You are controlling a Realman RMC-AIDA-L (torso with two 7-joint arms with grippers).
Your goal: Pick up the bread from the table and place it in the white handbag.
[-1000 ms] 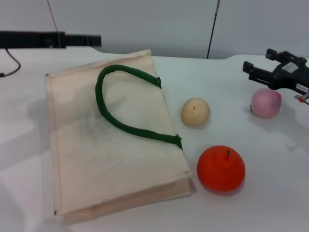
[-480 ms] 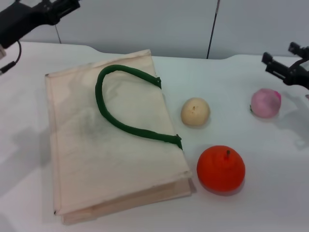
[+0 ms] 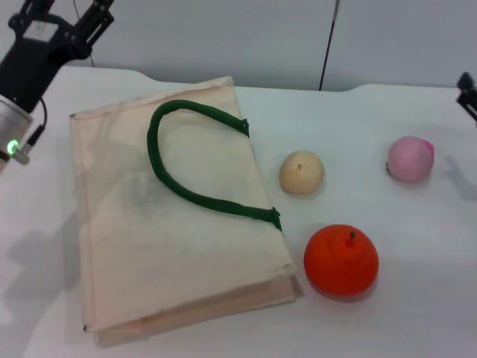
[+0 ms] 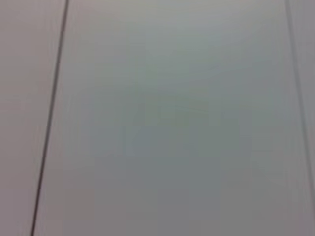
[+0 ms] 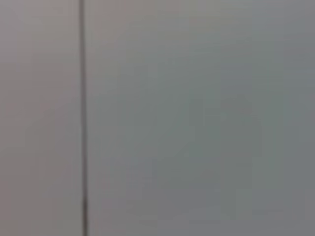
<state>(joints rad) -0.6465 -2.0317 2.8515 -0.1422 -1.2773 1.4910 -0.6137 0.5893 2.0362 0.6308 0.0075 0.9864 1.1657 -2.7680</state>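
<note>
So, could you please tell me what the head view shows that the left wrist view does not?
Only the head view shows the white handbag flat on the table, the cream ball, orange fruit, pink ball, the left tool raised beyond the bag and the right tool at the picture's edge. The wrist view alone adds nothing. Both show grey wall with a thin dark line; neither shows the bread.

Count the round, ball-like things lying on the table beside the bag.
3. A cream ball lies nearest the white handbag, an orange fruit sits in front of it, and a pink ball lies farthest to the right. No bread shows; the bag may hide something.
</note>
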